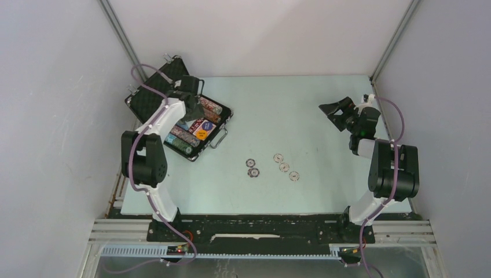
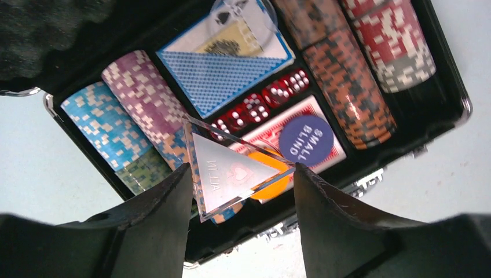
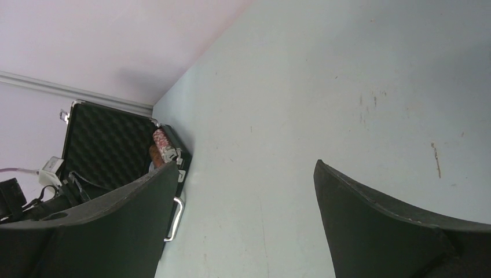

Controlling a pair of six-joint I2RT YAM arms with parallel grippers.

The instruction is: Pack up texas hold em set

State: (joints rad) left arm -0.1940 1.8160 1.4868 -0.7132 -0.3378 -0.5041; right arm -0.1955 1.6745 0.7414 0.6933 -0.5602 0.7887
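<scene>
The black case lies open at the back left, lid back. In the left wrist view it holds rows of poker chips, a blue card deck, red dice, a blue "SMALL BLIND" button and an orange disc. My left gripper hovers over the case; its fingers pinch a clear triangular "ALL IN" marker just above the contents. Several loose chips lie mid-table. My right gripper is open and empty at the back right, far from them.
The case's silver handle sticks out toward the table's middle; it also shows in the right wrist view. White walls enclose the table on three sides. The loose chips form two small groups, left and right.
</scene>
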